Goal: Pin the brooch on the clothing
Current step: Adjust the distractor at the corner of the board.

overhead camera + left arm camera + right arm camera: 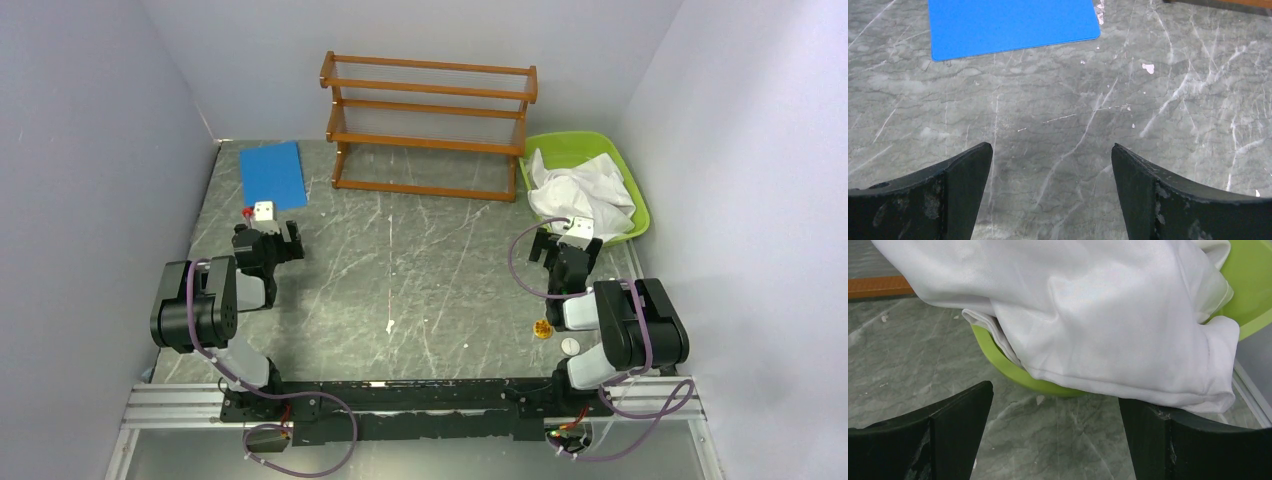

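The clothing (pixel 585 190) lies crumpled in a green basin (pixel 560 150) at the far right, one fold hanging over the near rim. The right gripper (pixel 1055 405) hovers just before that fold, jaws wide and empty. This looks like the opening step: the shirt should be taken out and spread flat. The left gripper (pixel 1052 160), equally wide, hangs over bare table near a blue mat (pixel 1013 25). A small yellow-orange piece (pixel 542 328) by the right arm may be the brooch, but it is too small to tell.
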Robot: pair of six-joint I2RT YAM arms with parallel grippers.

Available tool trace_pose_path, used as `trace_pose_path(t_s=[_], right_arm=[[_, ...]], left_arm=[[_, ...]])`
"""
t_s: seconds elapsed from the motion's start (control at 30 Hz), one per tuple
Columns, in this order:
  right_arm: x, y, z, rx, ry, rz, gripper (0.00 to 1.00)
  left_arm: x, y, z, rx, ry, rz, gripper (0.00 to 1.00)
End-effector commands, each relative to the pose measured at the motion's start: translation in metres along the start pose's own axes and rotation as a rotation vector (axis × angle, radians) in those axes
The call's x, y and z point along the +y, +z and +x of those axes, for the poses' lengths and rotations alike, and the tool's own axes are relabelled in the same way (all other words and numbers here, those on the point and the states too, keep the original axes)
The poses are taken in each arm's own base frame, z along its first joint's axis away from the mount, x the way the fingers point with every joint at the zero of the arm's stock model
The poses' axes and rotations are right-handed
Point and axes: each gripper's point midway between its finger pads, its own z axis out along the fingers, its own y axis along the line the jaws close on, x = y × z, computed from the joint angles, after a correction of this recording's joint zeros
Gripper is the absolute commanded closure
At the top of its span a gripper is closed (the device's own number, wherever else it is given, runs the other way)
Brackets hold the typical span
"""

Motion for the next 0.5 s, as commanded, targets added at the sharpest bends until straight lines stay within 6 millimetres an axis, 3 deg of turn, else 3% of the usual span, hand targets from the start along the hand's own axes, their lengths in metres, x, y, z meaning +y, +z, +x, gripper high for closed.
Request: trace_pose_path(t_s=[0.0,0.47], right_arm=[[0.0053,0.0063,-0.033,-0.109,0.032,-0.013,0.0],[0.0047,0.0048,-0.0344,-0.118,0.03,-0.013,0.0]], left_arm=[[-0.0022,0.0035,-0.0109,-0.033,0.01,0.013,0.05],[-0.0027,0.0038,-0.0114,-0.034,0.011,0.015,0.05]])
